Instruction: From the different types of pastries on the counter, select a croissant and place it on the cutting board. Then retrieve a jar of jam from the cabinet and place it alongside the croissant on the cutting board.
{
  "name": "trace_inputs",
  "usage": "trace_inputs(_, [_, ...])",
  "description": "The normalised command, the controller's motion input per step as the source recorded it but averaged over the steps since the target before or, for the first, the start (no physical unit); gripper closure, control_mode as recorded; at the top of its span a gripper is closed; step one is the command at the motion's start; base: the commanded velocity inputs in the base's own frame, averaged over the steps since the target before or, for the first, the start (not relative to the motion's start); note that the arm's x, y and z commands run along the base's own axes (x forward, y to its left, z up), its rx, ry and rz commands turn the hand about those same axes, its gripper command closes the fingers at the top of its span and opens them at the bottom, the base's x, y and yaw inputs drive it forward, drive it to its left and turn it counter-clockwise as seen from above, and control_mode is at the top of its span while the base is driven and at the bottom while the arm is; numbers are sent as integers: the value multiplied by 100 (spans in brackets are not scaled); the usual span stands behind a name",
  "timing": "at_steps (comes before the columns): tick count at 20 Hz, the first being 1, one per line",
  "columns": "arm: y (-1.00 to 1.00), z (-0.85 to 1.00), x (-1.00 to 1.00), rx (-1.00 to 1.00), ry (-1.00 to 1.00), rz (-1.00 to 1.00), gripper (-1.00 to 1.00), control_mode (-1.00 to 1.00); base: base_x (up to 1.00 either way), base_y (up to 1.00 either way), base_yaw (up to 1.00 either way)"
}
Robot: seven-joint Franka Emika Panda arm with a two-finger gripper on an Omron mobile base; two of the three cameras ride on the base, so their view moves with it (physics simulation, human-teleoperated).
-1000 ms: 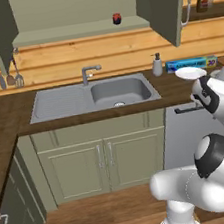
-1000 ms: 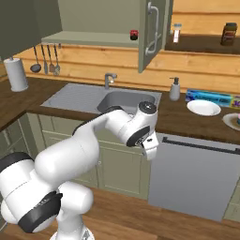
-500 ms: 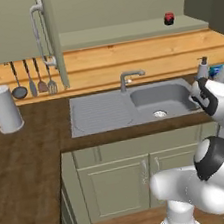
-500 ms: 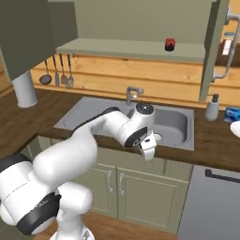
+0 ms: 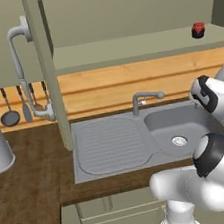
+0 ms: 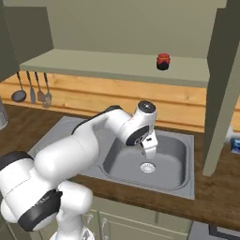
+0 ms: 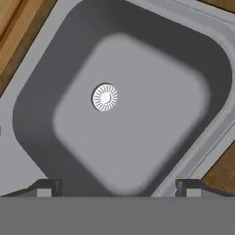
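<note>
One jar of jam point(image 6: 163, 61) sits on the open cabinet point(image 6: 117, 65) shelf, far right, well above the sink point(image 6: 154, 159). Hand point(image 6: 150, 152) hangs over the basin, fingers spread wide, holding nothing. Judgement: lift the hand up to shelf height, approach the jar level from the front, close on its body below the lid.

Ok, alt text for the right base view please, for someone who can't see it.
A white robot arm reaches over a grey sink, its gripper hanging empty above the drain. Above, a small red jam jar stands on the shelf of an open wall cabinet, whose door hangs open at right. Utensils hang on the wooden wall at left.
</note>
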Motion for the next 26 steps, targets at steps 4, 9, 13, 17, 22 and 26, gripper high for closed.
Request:
trace_inputs(4, [-4, 11, 0, 3, -21, 16, -100, -100, 19, -14, 5])
trace_inputs(9, [0, 90, -2, -7, -67, 39, -100, -100, 0, 0, 0])
trace_inputs(13, [10, 100, -2, -28, -43, 21, -100, -100, 0, 0, 0])
trace_inputs(17, [4, 99, 0, -33, -21, 2, -100, -100, 0, 0, 0])
trace_inputs(22, [-3, 68, -1, -37, -16, 0, -100, -100, 0, 0, 0])
trace_inputs(26, [-6, 85, 0, -30, -18, 0, -100, -100, 0, 0, 0])
